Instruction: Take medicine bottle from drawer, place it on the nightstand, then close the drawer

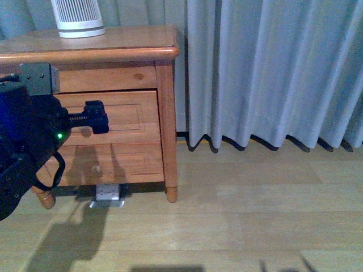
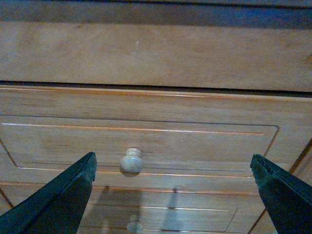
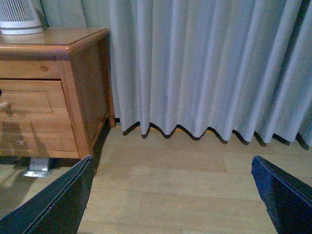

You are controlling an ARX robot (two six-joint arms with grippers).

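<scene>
Front view: orange-brown wooden nightstand (image 1: 130, 39) far left, its upper panelled drawer (image 1: 130, 116) looks shut; small white medicine bottle unseen, presumably inside. Left wrist view: left fingers (image 2: 63, 195) spread wide, empty, short of the round wooden knob (image 2: 131, 160), which looks hard and slick, so pinch it squarely. Right wrist view: right fingers (image 3: 58, 195) wide open, empty.

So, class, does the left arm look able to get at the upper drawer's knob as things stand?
Probably yes: the left claw is open and faces the drawer, and the knob sits bare within its span, nothing blocking.
</scene>
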